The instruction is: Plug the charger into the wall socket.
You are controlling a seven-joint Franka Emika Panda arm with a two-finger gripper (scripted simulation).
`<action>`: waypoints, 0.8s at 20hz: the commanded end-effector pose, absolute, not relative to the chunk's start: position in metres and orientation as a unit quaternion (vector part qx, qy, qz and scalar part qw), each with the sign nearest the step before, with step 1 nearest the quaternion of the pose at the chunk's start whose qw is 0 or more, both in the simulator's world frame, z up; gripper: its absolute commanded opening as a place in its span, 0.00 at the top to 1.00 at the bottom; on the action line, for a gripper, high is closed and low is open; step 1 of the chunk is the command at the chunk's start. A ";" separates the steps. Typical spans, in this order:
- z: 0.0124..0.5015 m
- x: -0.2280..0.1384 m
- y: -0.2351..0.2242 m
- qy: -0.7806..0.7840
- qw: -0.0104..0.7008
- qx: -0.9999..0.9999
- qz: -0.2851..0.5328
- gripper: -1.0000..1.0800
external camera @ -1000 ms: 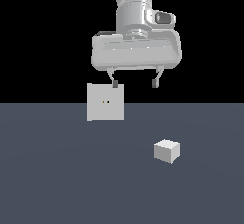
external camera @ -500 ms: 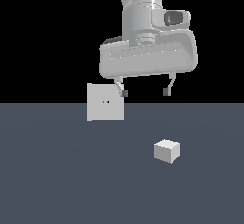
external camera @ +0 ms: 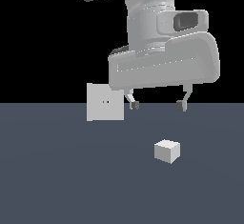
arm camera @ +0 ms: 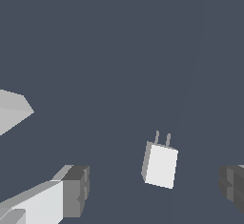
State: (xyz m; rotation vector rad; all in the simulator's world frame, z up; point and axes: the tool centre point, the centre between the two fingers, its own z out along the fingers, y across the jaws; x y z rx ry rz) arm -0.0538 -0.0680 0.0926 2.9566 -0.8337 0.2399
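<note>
The charger, a small white cube, lies on the dark grey floor toward the exterior view's right. In the wrist view the charger shows two thin prongs on one end. The wall socket, a flat upright white panel with two tiny yellowish holes, stands at the far edge of the floor on the exterior view's left. My gripper is open and empty, hanging above the floor, higher than the charger and apart from it. Both of its fingertips show in the wrist view.
The dark grey floor spreads under everything. A pale corner of the socket panel shows at the wrist view's edge. The background behind the socket is black.
The gripper has moved toward the exterior view's right and closer to the camera, looming larger, with its fingers still open. The charger and the socket have not moved.
</note>
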 end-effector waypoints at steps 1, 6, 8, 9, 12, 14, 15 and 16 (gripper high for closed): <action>0.086 -0.059 -0.072 -0.295 0.034 0.951 0.088 0.04; 0.075 -0.068 -0.077 -0.334 0.041 0.936 0.104 0.04; 0.072 -0.071 -0.079 -0.346 0.043 0.931 0.109 0.04; 0.070 -0.072 -0.080 -0.351 0.044 0.929 0.111 0.04; 0.066 -0.075 -0.081 -0.364 0.047 0.923 0.117 0.04; 0.064 -0.076 -0.082 -0.371 0.048 0.920 0.119 0.04; 0.063 -0.077 -0.083 -0.373 0.049 0.919 0.120 0.04; 0.063 -0.077 -0.083 -0.375 0.049 0.918 0.121 0.04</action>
